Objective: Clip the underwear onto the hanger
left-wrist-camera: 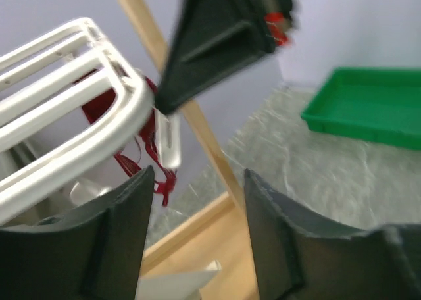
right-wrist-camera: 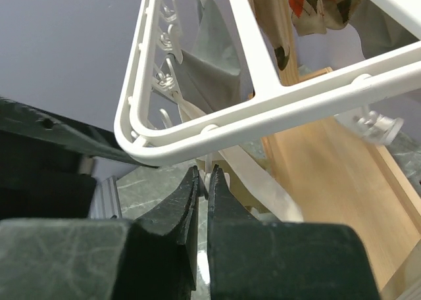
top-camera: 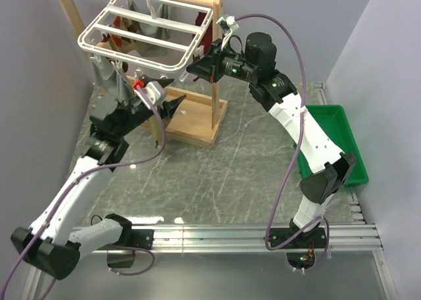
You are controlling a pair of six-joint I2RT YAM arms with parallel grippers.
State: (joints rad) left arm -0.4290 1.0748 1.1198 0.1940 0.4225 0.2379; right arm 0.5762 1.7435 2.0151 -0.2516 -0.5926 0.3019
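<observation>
Right pincer point(right-wrist-camera: 203, 181): jaws pressed together, tips just under the near corner of the hanger point(right-wrist-camera: 283, 102). Whether a clip is nipped between them, I can't tell. Left pincer point(left-wrist-camera: 195, 181): jaws wide apart, nothing in them, below and short of that same corner. Underwear point(top-camera: 103, 101): I take it to be the tan cloth hanging low just inboard of my left wrist. It appears in the top view, partly hidden; the right wrist camera shows it too. Judged handling: light, limp, will sag and fold, not slippery. Best taken at the doubled waistband hem, with the edge pulled taut for the clip. The hanger looks light on its hook and would likely swing if pushed. The right wrist view and the top view give the row of clips point(right-wrist-camera: 164, 76) under the rim and the grey garment point(right-wrist-camera: 220, 50) beyond. The left wrist view, blurred, and the top view show the right fingertip against the corner and the dark red garment point(left-wrist-camera: 154, 162) behind it.
</observation>
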